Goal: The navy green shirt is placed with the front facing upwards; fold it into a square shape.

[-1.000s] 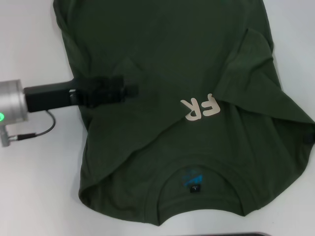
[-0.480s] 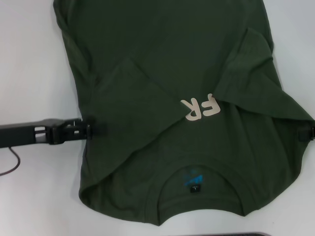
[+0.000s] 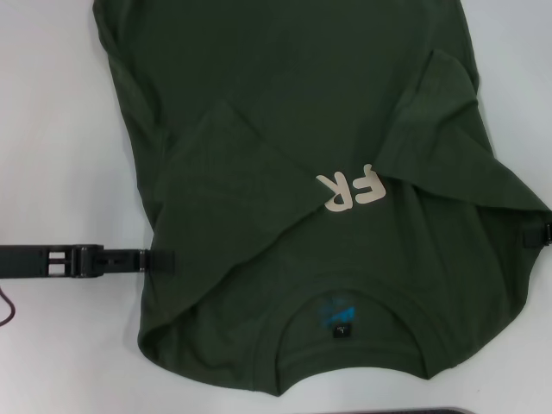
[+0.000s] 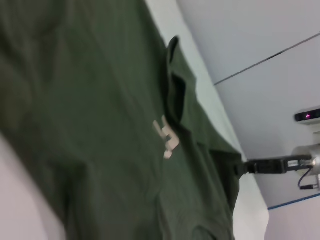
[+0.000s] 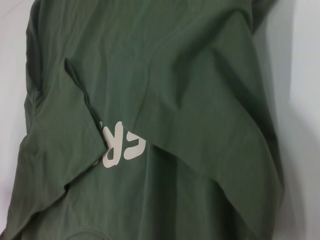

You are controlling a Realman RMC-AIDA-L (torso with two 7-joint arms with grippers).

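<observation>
Olive shirt (image 3: pixel 285 129) is lying flat across our white table (image 3: pixel 52 112), both sleeves folded inward, collar nearest us. Our left gripper (image 3: pixel 164 260) is sitting pressed together at its left edge; our right gripper (image 3: pixel 545 235) is peeking in, state unclear.

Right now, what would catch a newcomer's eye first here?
A big dark green shirt fills the white table, both sleeves folded inward so only the cream letters "FR" show at its middle. The left gripper reaches in low from the left, its tip at the shirt's edge. The right gripper just peeks in at the right edge.
</observation>
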